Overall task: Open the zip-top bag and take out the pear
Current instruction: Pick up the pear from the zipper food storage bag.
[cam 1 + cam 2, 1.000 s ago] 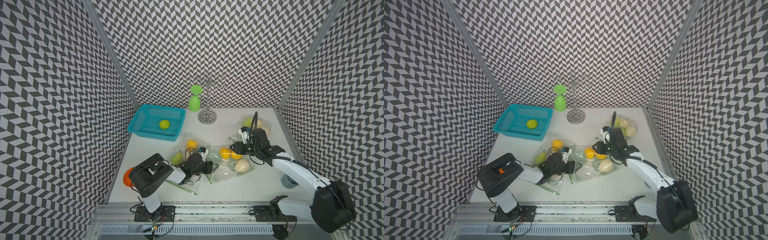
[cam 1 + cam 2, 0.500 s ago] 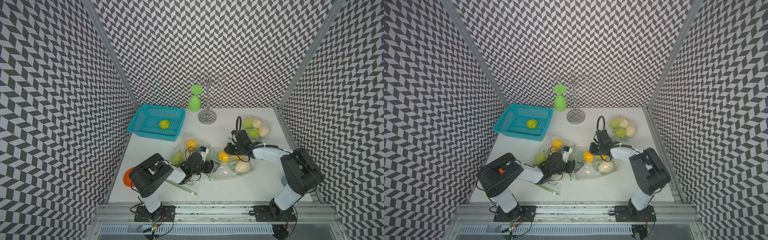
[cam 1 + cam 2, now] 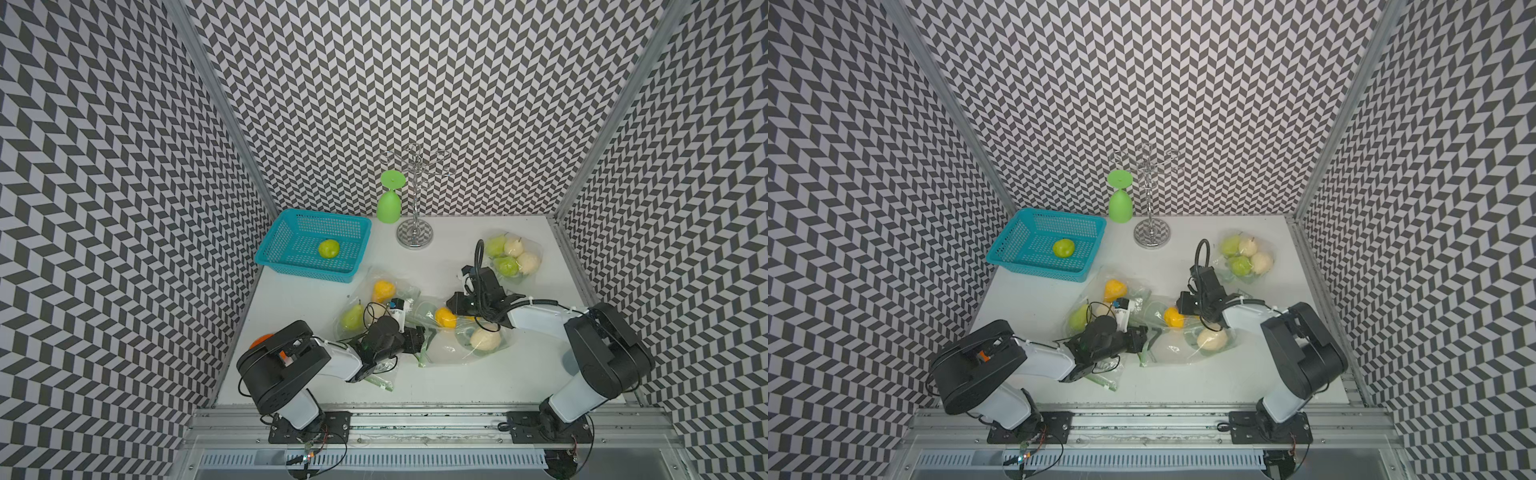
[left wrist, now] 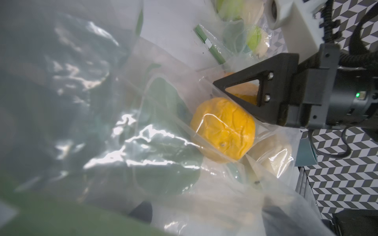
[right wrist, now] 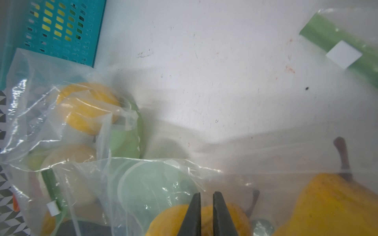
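Little room round ctr bag (image 3: pixel 444 349).

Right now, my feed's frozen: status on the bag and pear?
Right gripper nearly shut over middle bag. Left gripper by its zip edge, jaws unclear. Yellow pear inside. Another bag crowds left gripper.

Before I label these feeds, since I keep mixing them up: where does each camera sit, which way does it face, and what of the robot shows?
Top views: high above the front edge, looking down toward the back wall; left arm, right arm and basket show.
Left wrist: on the left arm, facing across the middle bag at the right arm's jaws; its own jaws only dimly seen.
Right wrist: on the right arm, looking past its own nearly shut jaws toward the basket.
Shared: both wrist views show the yellow fruit.
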